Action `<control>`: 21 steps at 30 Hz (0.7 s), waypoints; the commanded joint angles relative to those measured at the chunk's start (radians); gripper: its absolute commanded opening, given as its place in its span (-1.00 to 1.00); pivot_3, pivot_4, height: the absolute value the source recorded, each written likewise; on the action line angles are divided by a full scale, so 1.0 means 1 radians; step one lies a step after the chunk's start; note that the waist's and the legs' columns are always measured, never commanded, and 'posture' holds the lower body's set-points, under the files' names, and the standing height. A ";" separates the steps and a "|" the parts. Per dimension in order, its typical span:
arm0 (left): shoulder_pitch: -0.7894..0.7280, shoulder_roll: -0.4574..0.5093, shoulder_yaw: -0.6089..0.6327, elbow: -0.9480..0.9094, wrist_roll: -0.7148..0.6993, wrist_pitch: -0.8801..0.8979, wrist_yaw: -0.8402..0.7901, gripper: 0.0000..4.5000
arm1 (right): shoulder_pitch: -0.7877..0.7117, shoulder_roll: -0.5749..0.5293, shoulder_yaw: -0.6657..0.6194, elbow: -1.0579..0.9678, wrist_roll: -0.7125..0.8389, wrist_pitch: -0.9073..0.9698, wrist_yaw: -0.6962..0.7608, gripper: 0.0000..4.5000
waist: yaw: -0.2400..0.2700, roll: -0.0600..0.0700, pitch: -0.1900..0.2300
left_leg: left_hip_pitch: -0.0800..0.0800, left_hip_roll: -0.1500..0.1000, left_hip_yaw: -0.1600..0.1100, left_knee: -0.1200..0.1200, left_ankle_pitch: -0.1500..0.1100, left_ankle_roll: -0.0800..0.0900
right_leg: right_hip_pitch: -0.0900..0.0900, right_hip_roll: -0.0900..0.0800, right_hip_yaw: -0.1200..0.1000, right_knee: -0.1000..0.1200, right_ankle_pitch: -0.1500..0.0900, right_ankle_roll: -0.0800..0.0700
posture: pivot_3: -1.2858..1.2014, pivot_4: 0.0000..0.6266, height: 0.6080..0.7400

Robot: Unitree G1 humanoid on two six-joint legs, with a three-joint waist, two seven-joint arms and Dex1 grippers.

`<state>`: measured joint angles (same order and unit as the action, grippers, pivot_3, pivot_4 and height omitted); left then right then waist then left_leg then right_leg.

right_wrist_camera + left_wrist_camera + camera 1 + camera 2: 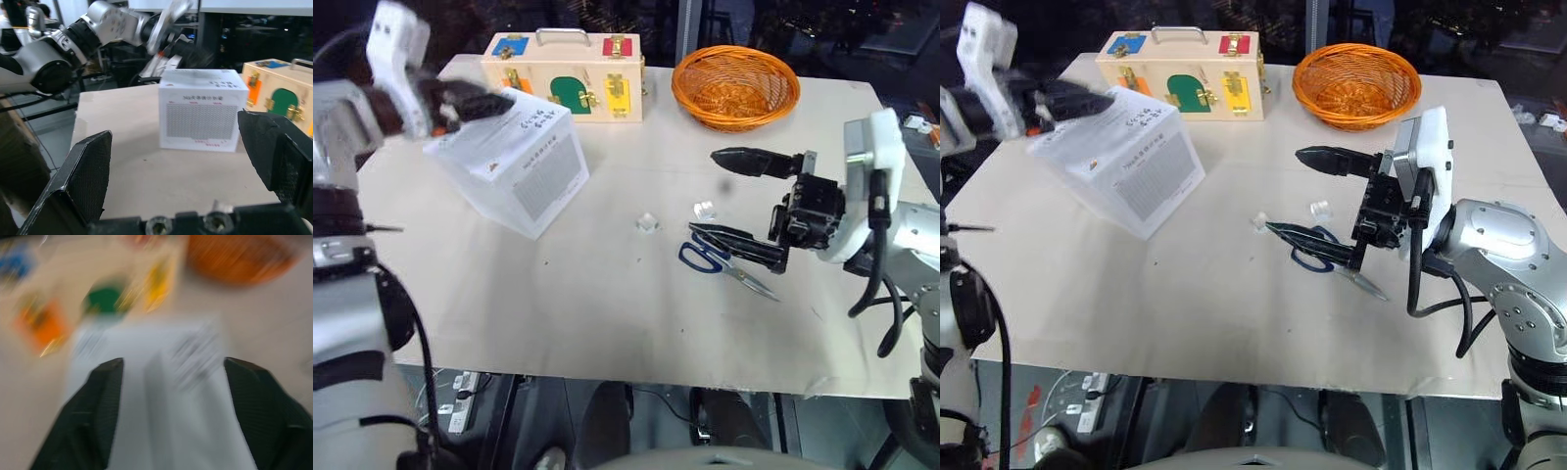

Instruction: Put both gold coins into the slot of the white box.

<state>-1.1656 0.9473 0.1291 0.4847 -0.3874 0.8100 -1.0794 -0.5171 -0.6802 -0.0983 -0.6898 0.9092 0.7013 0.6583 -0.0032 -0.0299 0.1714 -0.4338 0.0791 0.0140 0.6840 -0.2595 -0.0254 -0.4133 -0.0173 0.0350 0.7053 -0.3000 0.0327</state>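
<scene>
The white box [524,162] with fine black print stands on the table at the back left. My left gripper [475,101] hovers over its top near the back edge. In the left wrist view its two black fingers [100,406] stand wide apart, open, over the blurred white top [161,396]. My right gripper [744,201] hangs open and empty above the table's right side, pointing left toward the box [200,110]. I cannot make out the slot, and the gold coins are out of view.
Blue-handled scissors [710,257] lie under the right gripper. Two small clear plastic holders [648,223] [705,209] sit mid-table. A wooden box with coloured latches [563,73] and an orange basket [735,86] stand at the back edge.
</scene>
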 commanded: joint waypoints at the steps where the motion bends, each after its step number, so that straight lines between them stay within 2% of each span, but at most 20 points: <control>1: 0.017 -0.008 0.070 -0.242 -0.151 0.128 -0.031 0.39 | -0.012 0.002 -0.052 -0.016 0.031 -0.028 -0.014 1.00 | -0.007 0.001 0.000 | 0.000 0.000 0.000 0.000 0.000 -0.001 | 0.000 0.000 0.000 0.000 0.000 0.000 | 0.03 -0.52 0.79; 3: 0.096 -0.074 0.120 -0.420 -0.242 0.218 0.042 0.39 | -0.014 0.005 -0.066 -0.014 0.050 -0.031 -0.025 1.00 | -0.011 0.003 -0.001 | 0.002 -0.001 0.002 -0.001 0.002 -0.003 | 0.001 -0.001 0.003 0.000 0.000 0.000 | 0.03 -0.52 0.79; 5: 0.263 -0.173 0.165 -0.637 -0.333 0.288 0.132 0.39 | 0.009 -0.005 -0.091 -0.024 0.060 -0.028 -0.037 1.00 | -0.013 0.003 -0.001 | 0.004 0.000 0.002 -0.001 0.002 -0.003 | 0.001 -0.001 0.003 0.002 0.000 0.000 | 0.03 -0.52 0.79; 6: 0.352 -0.197 0.159 -0.719 -0.345 0.271 0.138 0.39 | 0.036 -0.018 -0.109 -0.034 0.062 -0.021 -0.041 1.00 | -0.016 0.007 -0.003 | 0.004 0.000 0.002 -0.001 0.002 -0.003 | 0.001 0.000 0.003 0.003 0.000 0.000 | 0.03 -0.52 0.79; 10: 0.659 -0.225 0.146 -0.953 -0.326 0.168 0.164 0.39 | 0.232 -0.096 -0.234 -0.080 0.066 0.014 -0.048 1.00 | -0.014 0.004 -0.002 | 0.005 0.000 0.004 0.000 0.002 -0.003 | 0.001 0.000 0.007 0.005 -0.001 0.001 | 0.03 -0.52 0.79; 12: 0.750 -0.231 0.167 -0.994 -0.342 0.145 0.176 0.39 | 0.342 -0.136 -0.313 -0.105 0.056 0.020 -0.036 1.00 | -0.009 0.004 -0.002 | 0.003 0.000 0.003 0.000 0.002 -0.003 | 0.000 0.000 0.006 0.005 -0.001 0.001 | 0.03 -0.52 0.79; 15: 0.915 -0.218 0.197 -1.028 -0.331 0.085 0.160 0.39 | 0.586 -0.165 -0.470 -0.146 0.022 0.038 0.000 1.00 | -0.002 0.004 -0.002 | 0.007 0.000 0.003 0.000 0.001 -0.001 | 0.004 0.000 0.006 0.004 -0.001 0.001 | 0.03 -0.52 0.79; 18: 1.096 -0.198 0.232 -1.025 -0.299 0.024 0.130 0.39 | 0.924 -0.139 -0.619 -0.166 -0.135 -0.005 0.102 1.00 | 0.002 0.004 -0.003 | 0.016 -0.001 0.003 -0.002 -0.001 0.001 | 0.011 0.000 0.006 0.002 -0.001 0.001 | 0.03 -0.52 0.79; 21: 1.157 -0.183 0.221 -1.002 -0.279 -0.035 0.122 0.39 | 1.081 -0.109 -0.683 -0.166 -0.201 -0.067 0.152 1.00 | 0.001 0.005 -0.003 | 0.023 -0.001 0.004 -0.008 -0.001 0.001 | 0.019 0.000 0.006 -0.005 -0.001 0.001 | 0.03 -0.52 0.79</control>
